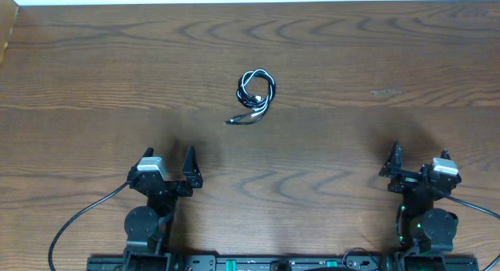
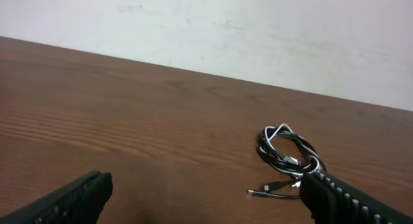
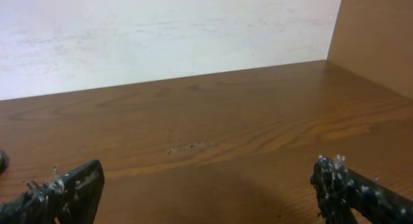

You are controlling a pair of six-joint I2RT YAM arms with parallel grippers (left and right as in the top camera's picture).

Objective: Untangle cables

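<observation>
The cables (image 1: 255,98) lie in one small bunch on the brown table (image 1: 351,52), a little above the middle of the top view. Nothing touches them.

In that view the left gripper (image 1: 168,158) sits at the lower left and the right gripper (image 1: 419,158) at the lower right. Both are well apart from the bunch. Both have their fingers spread wide and hold nothing.

The left wrist view shows the bunch from close by, at the lower right of its frame, just above one of its fingers (image 2: 348,198). Here the black cable (image 2: 263,148) makes round loops, and the white cable (image 2: 279,129) runs through them. The small plug ends (image 2: 266,187) stick out at the lower left of the bunch. From above, the two colors are also easy to tell apart.

The right wrist view shows only wood between its two wide fingers, with a pale scuff (image 3: 190,147) on it, a light wall (image 3: 161,30) behind, and a brown side board (image 3: 381,37) at the upper right.
</observation>
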